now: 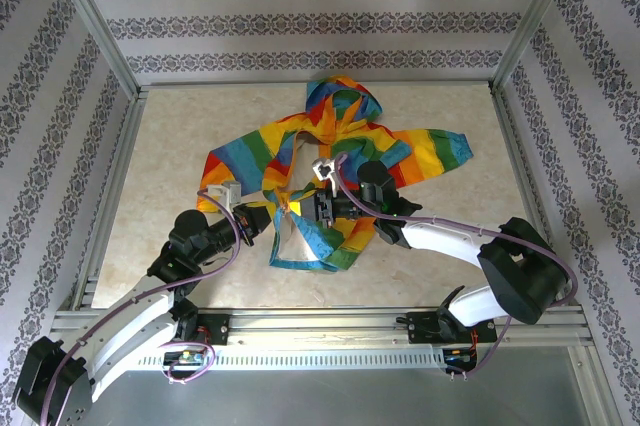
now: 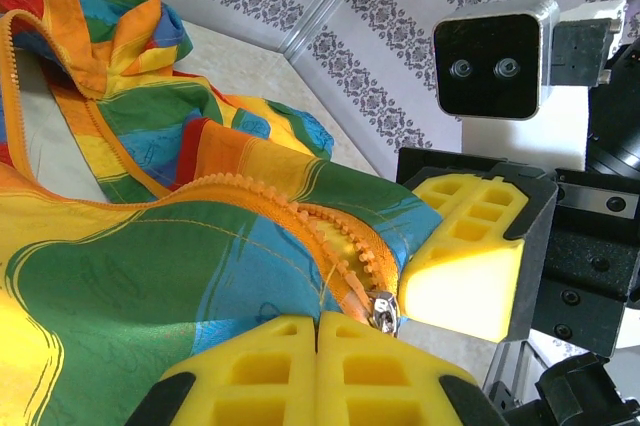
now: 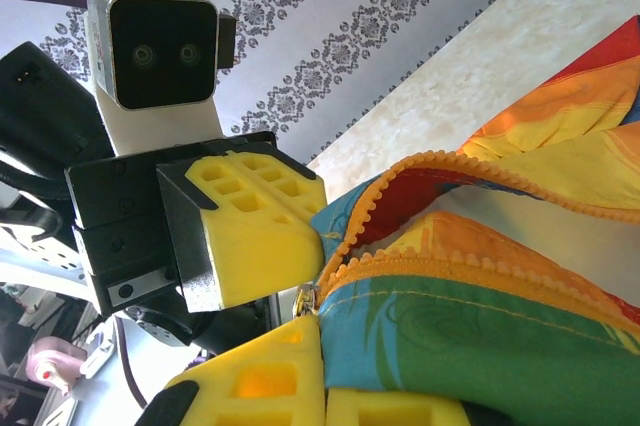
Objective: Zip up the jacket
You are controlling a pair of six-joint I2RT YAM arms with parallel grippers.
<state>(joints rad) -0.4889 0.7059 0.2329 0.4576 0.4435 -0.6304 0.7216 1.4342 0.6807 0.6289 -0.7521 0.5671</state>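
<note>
The rainbow-striped jacket (image 1: 335,151) lies spread on the table with its hood at the far side and its front open. Both grippers meet at the lower end of its orange zipper (image 2: 300,221). My left gripper (image 1: 275,216) (image 2: 318,331) is shut on the fabric just beside the small metal slider (image 2: 383,311). From the other side my right gripper (image 1: 303,208) (image 3: 323,386) is shut on the blue-green hem. The slider (image 3: 310,298) sits at its fingertips. Above the slider the two rows of teeth (image 3: 440,161) part.
The marble-patterned tabletop (image 1: 160,176) is ringed by an aluminium frame (image 1: 110,196) and patterned walls. In the left wrist view the right arm's yellow finger (image 2: 470,256) and camera (image 2: 495,56) sit close. In the right wrist view the left arm's finger (image 3: 255,236) is just as near.
</note>
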